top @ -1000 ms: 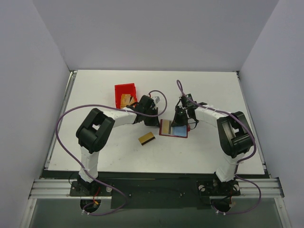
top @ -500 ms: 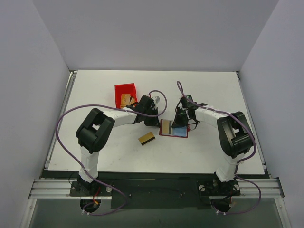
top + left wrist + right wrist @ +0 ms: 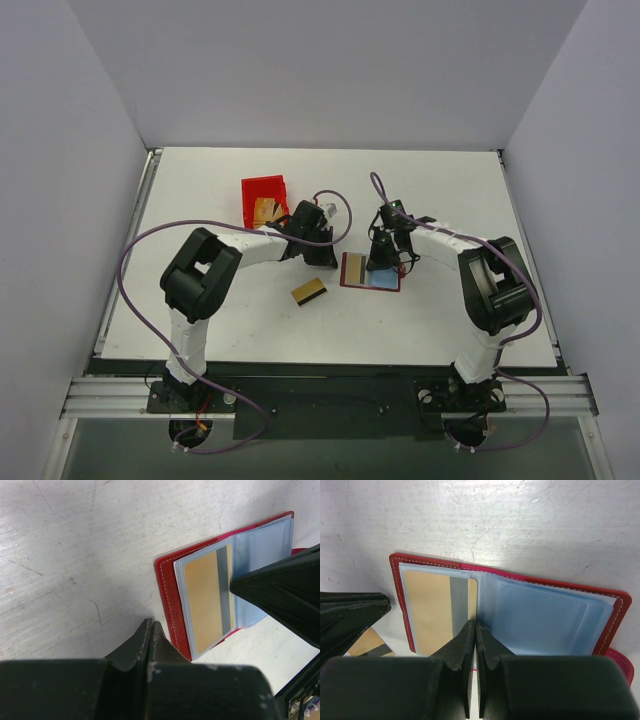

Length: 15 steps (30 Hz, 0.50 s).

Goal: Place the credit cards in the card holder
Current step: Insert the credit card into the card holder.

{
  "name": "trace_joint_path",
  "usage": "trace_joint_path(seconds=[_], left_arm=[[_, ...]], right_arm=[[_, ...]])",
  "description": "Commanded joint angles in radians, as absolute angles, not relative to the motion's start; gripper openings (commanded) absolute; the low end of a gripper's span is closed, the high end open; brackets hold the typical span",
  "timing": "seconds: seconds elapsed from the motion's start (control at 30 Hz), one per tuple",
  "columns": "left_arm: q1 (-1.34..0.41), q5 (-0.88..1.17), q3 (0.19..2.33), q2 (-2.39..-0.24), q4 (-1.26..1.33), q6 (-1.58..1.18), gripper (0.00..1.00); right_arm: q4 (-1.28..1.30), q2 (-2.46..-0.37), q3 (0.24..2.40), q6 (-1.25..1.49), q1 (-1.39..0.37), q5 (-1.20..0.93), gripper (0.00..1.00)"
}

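Note:
The dark red card holder lies open on the table. A gold-tan credit card with a grey stripe sits in its left clear slot, and the right light blue slot is empty. My right gripper is shut with its tips at the holder's middle fold. My left gripper is shut and empty on the table, just beside the holder's left edge. A second credit card with a dark stripe lies loose on the table to the front left of the holder.
A bright red open plastic bin with more tan cards inside stands behind the left gripper. The right gripper's black body fills the right side of the left wrist view.
The card holder has shifted slightly to the right with the right gripper on it. The left gripper and the loose card stay put.

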State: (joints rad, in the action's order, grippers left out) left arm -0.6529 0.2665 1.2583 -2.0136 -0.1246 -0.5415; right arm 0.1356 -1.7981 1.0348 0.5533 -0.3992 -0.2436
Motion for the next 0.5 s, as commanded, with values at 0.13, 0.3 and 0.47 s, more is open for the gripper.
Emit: trace_joint_path(seconds=[0.13, 0.3, 0.47], left_arm=[[-0.655, 0.278, 1.284, -2.029, -0.133, -0.531, 0.00], [-0.655, 0.268, 1.282, -2.014, -0.135, -0.529, 0.00], [-0.655, 0.200, 1.273, -1.951, -0.158, -0.525, 0.00]], right_arm=[[0.207, -1.707, 1.061, 0.520, -0.416, -0.178, 0.00], [0.212, -1.694, 1.068, 0.511, -0.423, -0.186, 0.00], [0.183, -1.677, 1.074, 0.463, -0.459, -0.224, 0.00]])
